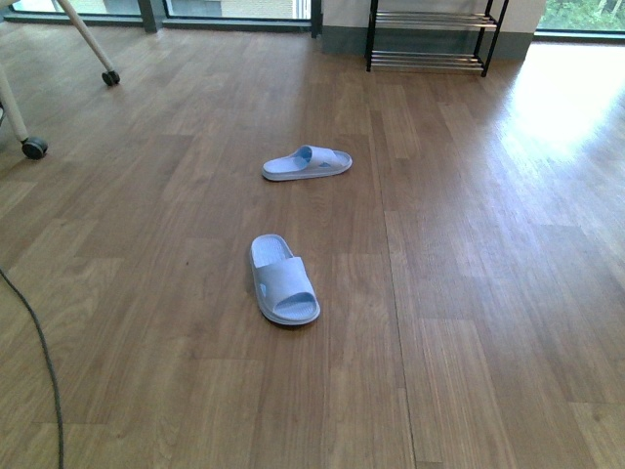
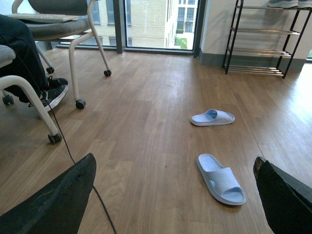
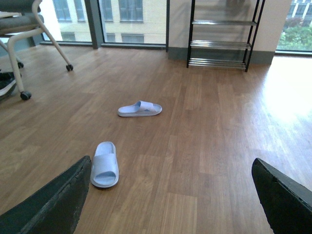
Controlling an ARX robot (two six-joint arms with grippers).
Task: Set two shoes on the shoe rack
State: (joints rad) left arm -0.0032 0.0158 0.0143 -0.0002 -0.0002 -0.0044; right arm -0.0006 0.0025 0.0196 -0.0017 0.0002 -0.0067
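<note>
Our left gripper [image 2: 174,161] and right gripper [image 3: 171,161] are both spread wide, nothing held. Near shoe [image 1: 284,280] flat on the floor [image 1: 488,293], toe toward us. Far shoe [image 1: 307,162] beyond it, lying crosswise, the two well apart. Shoe rack [image 1: 430,39] stands farthest out; we see both shoes well short of it.

The left black two-finger gripper [image 2: 174,163] has its jaws spread wide, gripping nothing. The right black two-finger gripper [image 3: 171,163] shows the same.
</note>
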